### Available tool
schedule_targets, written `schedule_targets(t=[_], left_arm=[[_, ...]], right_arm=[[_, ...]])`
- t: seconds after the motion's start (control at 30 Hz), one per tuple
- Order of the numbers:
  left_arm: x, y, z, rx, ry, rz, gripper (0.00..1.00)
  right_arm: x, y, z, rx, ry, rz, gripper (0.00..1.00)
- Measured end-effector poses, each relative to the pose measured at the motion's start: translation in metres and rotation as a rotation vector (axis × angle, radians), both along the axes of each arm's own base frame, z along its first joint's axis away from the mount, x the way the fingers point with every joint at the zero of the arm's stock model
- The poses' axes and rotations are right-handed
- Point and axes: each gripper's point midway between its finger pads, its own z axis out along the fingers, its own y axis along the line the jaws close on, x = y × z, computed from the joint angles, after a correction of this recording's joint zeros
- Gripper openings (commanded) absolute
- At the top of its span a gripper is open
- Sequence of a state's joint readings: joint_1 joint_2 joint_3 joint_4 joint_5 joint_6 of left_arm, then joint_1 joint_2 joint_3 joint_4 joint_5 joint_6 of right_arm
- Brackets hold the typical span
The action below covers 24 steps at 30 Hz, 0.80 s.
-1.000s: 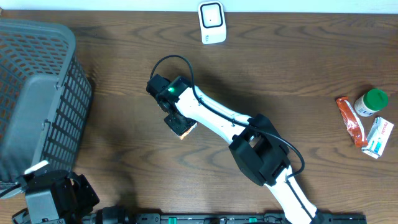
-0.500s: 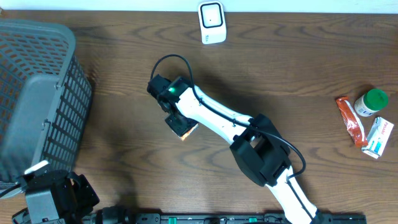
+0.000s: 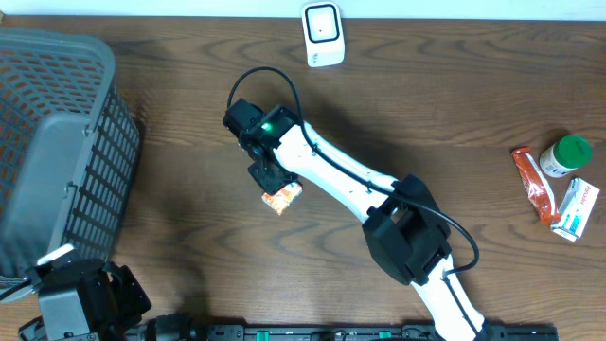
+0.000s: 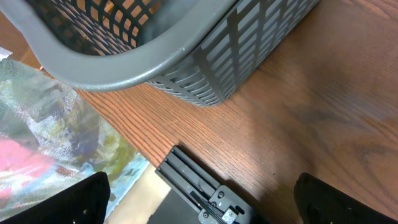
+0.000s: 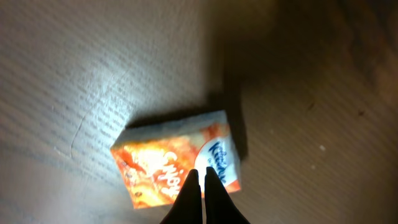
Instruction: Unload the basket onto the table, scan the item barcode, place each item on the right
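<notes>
— While the left gripper point(image 4: 202, 208) idles spread wide by the basket point(image 3: 57, 142), where's the snack box point(image 3: 282, 197)?
— Flat on the table point(image 3: 454, 114), loose, beneath the right gripper point(image 5: 202, 186), whose fingers are pinched together, empty. I'd part them first, straddle the box, then carry it toward the scanner point(image 3: 323, 34) at one o'clock

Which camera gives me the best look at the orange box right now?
Right wrist. The box lies large and lit there, its printed top face showing, with the shut right gripper over its near edge. Overhead shows it small, at that gripper's tip. Left wrist does not show it.
</notes>
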<state>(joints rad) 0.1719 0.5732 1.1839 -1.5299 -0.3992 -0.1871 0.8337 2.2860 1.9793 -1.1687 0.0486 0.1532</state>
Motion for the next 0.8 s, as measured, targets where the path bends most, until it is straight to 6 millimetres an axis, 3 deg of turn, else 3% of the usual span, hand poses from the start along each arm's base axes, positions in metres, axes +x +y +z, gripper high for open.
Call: schedule_targets(t=[0.4,0.8], left_arm=[[0.0,0.0,0.0,0.0,0.0,0.0,0.95],[0.0,0.0,0.0,0.0,0.0,0.0,0.95]], right_arm=[[-0.006,-0.003,-0.031,-0.033,0.07,-0.006,0.01],[-0.01,-0.001,-0.036,-0.021,0.07,-0.055,0.01]])
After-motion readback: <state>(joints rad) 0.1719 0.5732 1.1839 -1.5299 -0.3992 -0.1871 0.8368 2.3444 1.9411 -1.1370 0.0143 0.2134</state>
